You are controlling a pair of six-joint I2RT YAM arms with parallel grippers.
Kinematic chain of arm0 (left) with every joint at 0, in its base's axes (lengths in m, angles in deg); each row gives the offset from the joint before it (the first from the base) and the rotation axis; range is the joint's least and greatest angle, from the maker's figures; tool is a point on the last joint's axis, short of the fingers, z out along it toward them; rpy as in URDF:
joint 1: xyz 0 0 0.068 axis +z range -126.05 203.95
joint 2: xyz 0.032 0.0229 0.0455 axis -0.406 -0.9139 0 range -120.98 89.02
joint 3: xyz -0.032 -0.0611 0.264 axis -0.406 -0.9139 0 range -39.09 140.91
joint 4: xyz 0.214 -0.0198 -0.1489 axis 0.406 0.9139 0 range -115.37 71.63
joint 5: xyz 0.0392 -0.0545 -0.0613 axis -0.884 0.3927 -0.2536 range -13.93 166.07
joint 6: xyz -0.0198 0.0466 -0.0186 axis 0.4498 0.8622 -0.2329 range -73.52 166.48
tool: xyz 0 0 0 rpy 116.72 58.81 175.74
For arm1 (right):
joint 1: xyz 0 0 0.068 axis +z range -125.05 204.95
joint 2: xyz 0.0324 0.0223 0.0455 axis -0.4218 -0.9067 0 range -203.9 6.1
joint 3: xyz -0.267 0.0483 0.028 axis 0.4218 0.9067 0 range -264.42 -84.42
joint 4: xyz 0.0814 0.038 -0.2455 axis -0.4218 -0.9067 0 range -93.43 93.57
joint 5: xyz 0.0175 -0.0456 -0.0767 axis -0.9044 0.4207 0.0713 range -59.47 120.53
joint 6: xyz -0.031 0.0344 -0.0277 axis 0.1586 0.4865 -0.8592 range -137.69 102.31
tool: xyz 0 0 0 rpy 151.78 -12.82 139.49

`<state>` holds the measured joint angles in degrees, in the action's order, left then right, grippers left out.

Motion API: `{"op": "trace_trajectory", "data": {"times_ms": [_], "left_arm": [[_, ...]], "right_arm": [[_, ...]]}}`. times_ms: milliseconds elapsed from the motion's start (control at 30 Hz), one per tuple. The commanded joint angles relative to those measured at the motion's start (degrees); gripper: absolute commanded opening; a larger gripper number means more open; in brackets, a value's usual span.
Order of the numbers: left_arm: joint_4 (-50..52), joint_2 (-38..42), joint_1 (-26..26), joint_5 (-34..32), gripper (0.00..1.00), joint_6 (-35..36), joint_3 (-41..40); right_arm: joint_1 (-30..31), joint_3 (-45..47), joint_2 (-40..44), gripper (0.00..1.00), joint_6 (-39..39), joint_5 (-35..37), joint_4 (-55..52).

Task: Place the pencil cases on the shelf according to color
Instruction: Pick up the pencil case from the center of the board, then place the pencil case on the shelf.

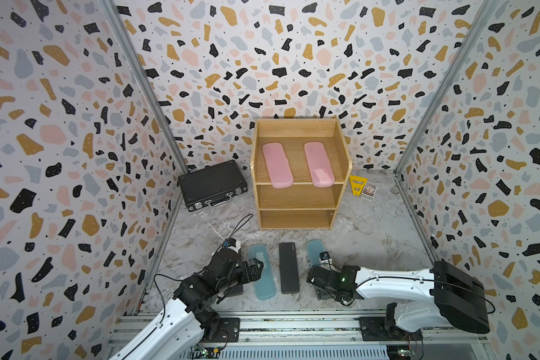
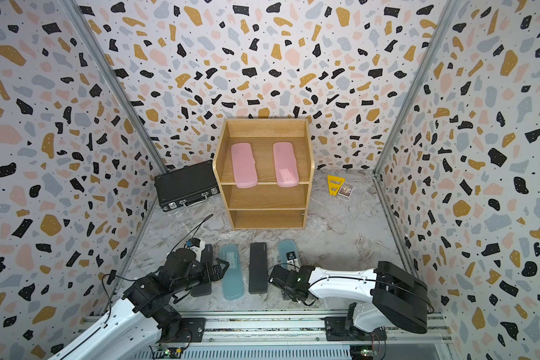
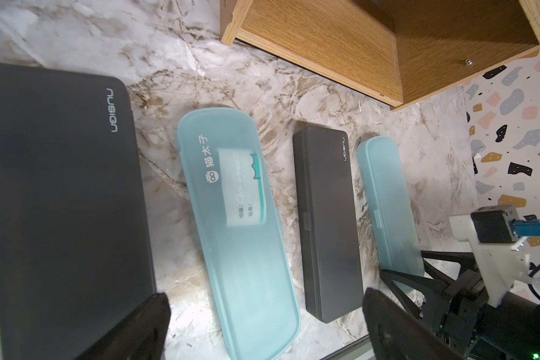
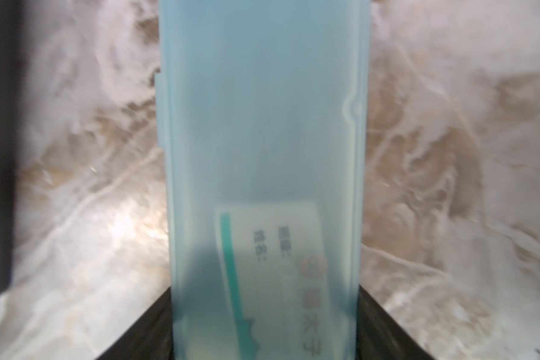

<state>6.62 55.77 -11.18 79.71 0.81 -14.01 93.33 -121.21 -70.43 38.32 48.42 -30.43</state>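
Both pink cases lie on the shelf's top tier. Two teal and two black cases are left on the near surface. My right jaws pinch the right teal case; my left jaws hang spread over the left teal case.

Marble table: four pencil cases are laid side by side, none touching.
- Black case: far left of the frame, cut off by the edge.
- Labelled teal case: centre.
- Second black case: right of centre.
- Second teal case: further right.
- Shelf: wooden, seen at the upper right.
- Left end effector: lower edge, fingers spread wide, nothing held.
- Right end effector: lower right, fingers set either side of the second teal case's lower end.
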Motion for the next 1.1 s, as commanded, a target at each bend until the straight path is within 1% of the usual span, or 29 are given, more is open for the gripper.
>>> {"op": "trace_trajectory", "data": {"times_ms": [0, 233, 400, 500, 800, 1000, 1033, 1067], "left_arm": [[-0.3, 0.4, -0.3, -1.1, 1.00, 0.6, 0.6], [-0.1, 0.4, -0.4, -1.3, 1.00, 0.6, 1.0], [-0.3, 0.3, -0.4, -1.3, 1.00, 0.4, 1.5], [-0.3, 0.2, -0.4, -1.4, 1.00, 0.6, 1.8], [0.0, 0.2, -0.4, -1.7, 1.00, 1.0, 1.9], [-1.3, -0.2, -0.4, -1.5, 1.00, 0.9, 2.2], [-1.6, -0.4, -0.4, -1.4, 1.00, 0.9, 2.3], [-1.8, -0.8, -0.4, -1.4, 1.00, 0.9, 2.5]], "right_arm": [[0.0, 0.0, 5.3, 0.59, 0.6, 2.5, -6.1], [0.0, -2.4, 15.5, 0.58, -0.6, 3.8, -9.8], [-0.1, -6.9, 18.6, 0.58, -2.8, 5.5, -12.5], [-0.4, -9.7, 19.2, 0.57, -4.2, 6.5, -13.6], [-2.3, -16.5, 18.8, 0.57, -8.2, 5.9, -14.5], [-6.6, -22.3, 16.6, 0.58, -11.8, 4.8, -14.4], [-9.3, -23.4, 15.8, 0.58, -12.4, 4.3, -14.2], [-10.5, -24.6, 14.8, 0.58, -13.3, 3.6, -13.7]]}}
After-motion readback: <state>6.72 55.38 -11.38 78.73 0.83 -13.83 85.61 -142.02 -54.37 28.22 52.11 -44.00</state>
